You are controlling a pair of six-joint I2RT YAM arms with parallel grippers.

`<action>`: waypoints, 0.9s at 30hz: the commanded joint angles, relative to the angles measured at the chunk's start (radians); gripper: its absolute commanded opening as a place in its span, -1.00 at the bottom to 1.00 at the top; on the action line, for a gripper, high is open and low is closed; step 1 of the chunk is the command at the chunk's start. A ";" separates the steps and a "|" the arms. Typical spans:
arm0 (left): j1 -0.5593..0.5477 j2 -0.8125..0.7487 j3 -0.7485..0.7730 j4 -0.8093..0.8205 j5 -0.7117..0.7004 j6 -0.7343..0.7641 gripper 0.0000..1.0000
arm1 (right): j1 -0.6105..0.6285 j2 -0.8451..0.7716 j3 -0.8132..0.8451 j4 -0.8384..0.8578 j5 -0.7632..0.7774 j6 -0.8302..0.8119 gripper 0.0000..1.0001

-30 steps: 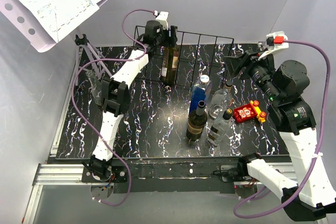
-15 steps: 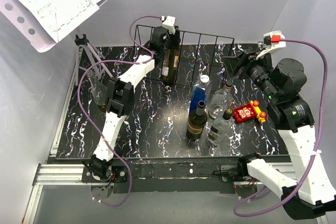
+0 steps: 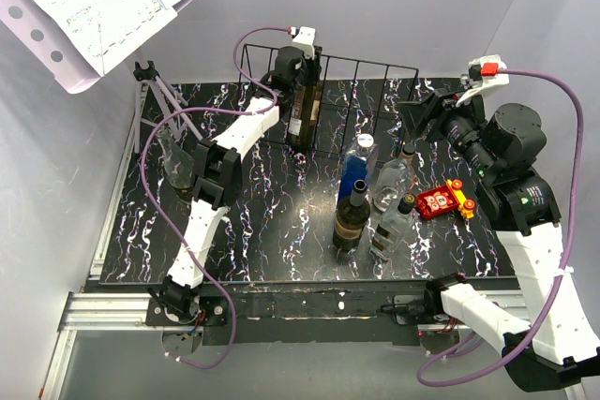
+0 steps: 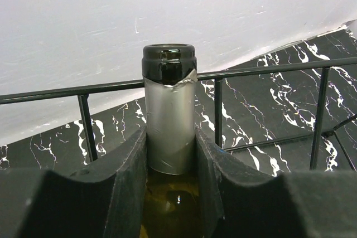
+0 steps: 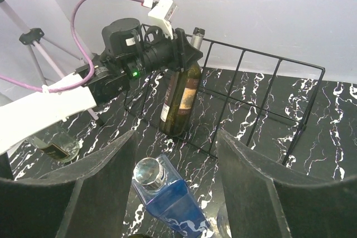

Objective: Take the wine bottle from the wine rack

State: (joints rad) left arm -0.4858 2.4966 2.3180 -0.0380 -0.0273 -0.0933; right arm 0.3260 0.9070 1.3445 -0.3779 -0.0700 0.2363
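Note:
The wine bottle (image 3: pixel 302 111), dark green with a silver foil neck (image 4: pixel 169 129), stands in the left part of the black wire wine rack (image 3: pixel 375 67) at the table's back. My left gripper (image 3: pixel 300 65) is shut on the bottle's neck, with one finger (image 4: pixel 120 176) on each side of the foil. In the right wrist view the bottle (image 5: pixel 181 96) leans a little inside the rack (image 5: pixel 262 90), with the left gripper (image 5: pixel 181 48) at its top. My right gripper (image 3: pixel 419 117) is open and empty, hovering right of the rack above the other bottles.
A blue bottle (image 3: pixel 354 168), a clear bottle (image 3: pixel 389 185), a dark bottle (image 3: pixel 352 217) and a small clear bottle (image 3: pixel 394 227) stand in a group in front of the rack. A red toy (image 3: pixel 441 201) lies to their right. A tripod (image 3: pixel 155 91) stands at the back left.
My left gripper moved right onto the bottle's neck and closed on it. The bottle still stands in the rack. The right arm shifted only slightly.

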 commanded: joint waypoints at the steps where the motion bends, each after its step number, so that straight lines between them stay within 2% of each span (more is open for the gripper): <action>1: -0.002 -0.068 -0.012 0.003 0.026 0.061 -0.97 | 0.004 -0.010 0.025 0.027 0.013 -0.008 0.32; 5: -0.002 -0.177 -0.112 0.088 0.027 0.052 -1.00 | 0.002 -0.011 0.018 0.033 0.007 -0.002 0.32; 10: -0.004 -0.292 -0.216 0.205 0.104 0.004 -1.00 | 0.002 -0.022 0.010 0.037 0.015 -0.003 0.33; 19: -0.007 -0.424 -0.374 0.365 0.193 -0.028 -1.00 | 0.002 -0.043 -0.001 0.045 0.013 -0.002 0.32; 27: -0.007 -0.631 -0.670 0.544 0.231 -0.017 -1.00 | 0.004 -0.048 0.005 0.048 -0.011 0.008 0.32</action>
State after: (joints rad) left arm -0.4839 2.0827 1.7370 0.2825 0.1539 -0.0895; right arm 0.3275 0.8722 1.3441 -0.3782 -0.0666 0.2375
